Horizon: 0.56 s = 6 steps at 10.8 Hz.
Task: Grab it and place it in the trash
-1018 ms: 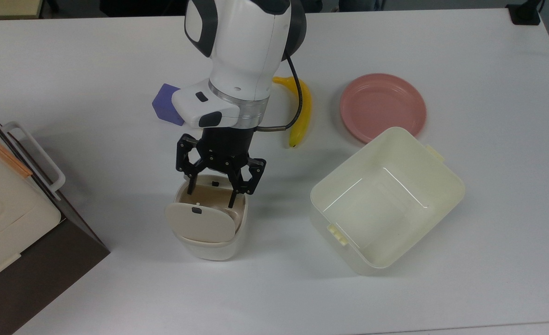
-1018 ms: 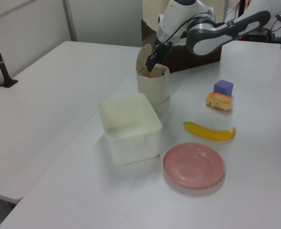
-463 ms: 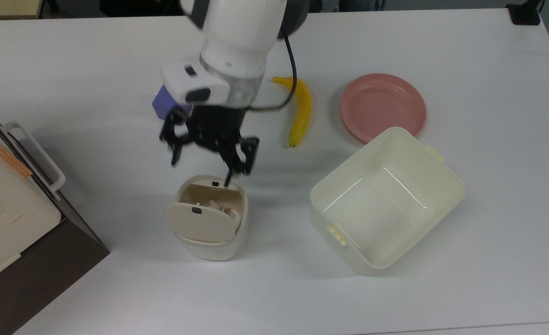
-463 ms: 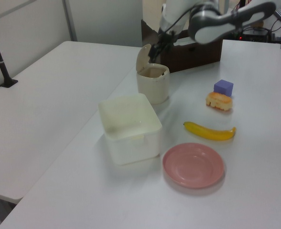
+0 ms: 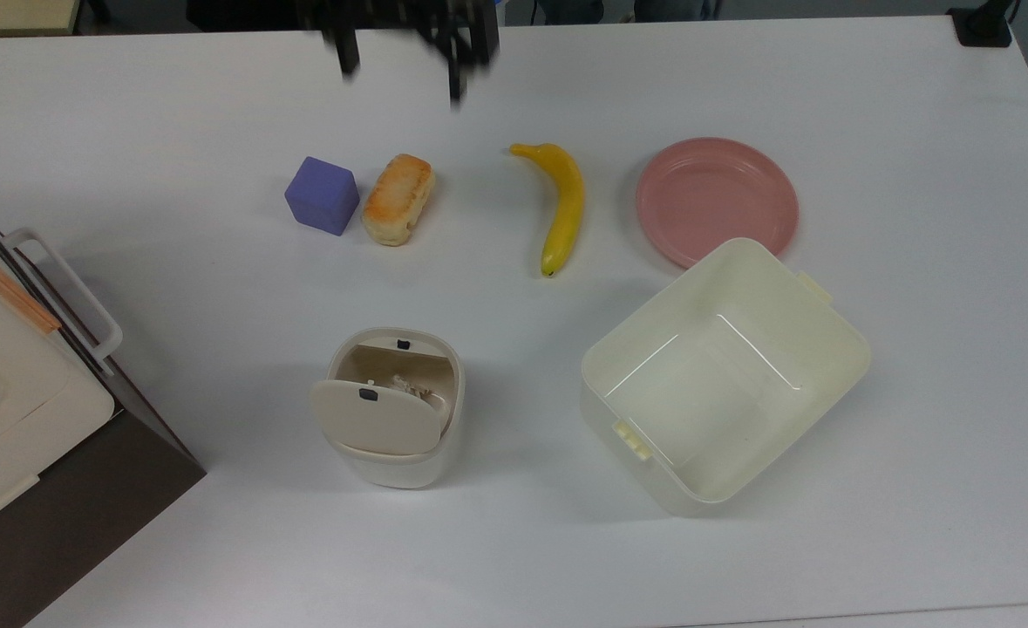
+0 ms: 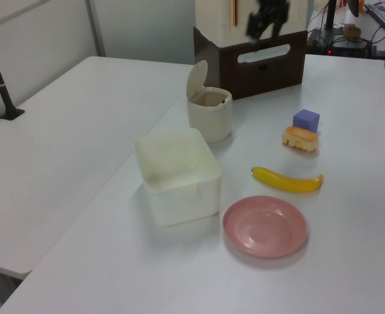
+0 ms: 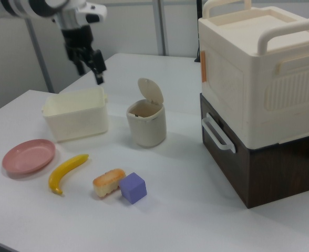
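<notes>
The trash [image 5: 389,453] is a small cream bin near the table's middle, its flap lid [image 5: 376,420] tipped open. Inside the opening lies the whitish paper wad [image 5: 409,385], partly hidden by the lid. In the right view the trash [image 7: 146,126] stands with its lid up. My gripper [image 5: 401,83] is open and holds nothing, high above the table's far edge in the top view. In the right view the gripper [image 7: 90,76] hangs above the tub, well away from the trash. The left view has the gripper [image 6: 266,19] up in front of the big box.
A purple cube [image 5: 323,195], bread roll [image 5: 398,210], banana [image 5: 561,205] and pink plate [image 5: 717,199] lie in a row behind the bin. A large cream tub [image 5: 836,349] sits on the top view's right. A cream-and-brown box [image 5: 8,392] fills the top view's left edge.
My gripper has lifted out of the bin's mouth and swung up and away toward the table's far edge. The wad stays inside the bin, and the cube and roll are uncovered.
</notes>
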Motion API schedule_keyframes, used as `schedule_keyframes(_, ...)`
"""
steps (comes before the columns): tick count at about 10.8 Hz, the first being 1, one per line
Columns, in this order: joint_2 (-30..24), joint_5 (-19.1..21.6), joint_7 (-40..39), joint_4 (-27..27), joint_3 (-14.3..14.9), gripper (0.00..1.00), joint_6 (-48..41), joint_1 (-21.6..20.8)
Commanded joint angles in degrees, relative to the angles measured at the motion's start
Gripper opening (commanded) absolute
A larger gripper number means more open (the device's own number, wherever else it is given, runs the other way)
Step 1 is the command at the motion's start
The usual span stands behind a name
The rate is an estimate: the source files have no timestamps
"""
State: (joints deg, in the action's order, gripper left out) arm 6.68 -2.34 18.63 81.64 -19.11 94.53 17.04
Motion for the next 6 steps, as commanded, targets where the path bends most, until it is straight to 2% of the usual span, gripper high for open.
schedule_keyframes(1,-8.78,11.3,-15.0,3.26,1.97,1.0,-10.93,5.02)
schedule_keyframes(3,-9.15,9.73,-14.86,4.41,2.23,1.0,-9.29,5.55)
schedule_keyframes(6,-9.23,8.93,-12.41,7.64,2.32,1.0,-0.78,5.55)
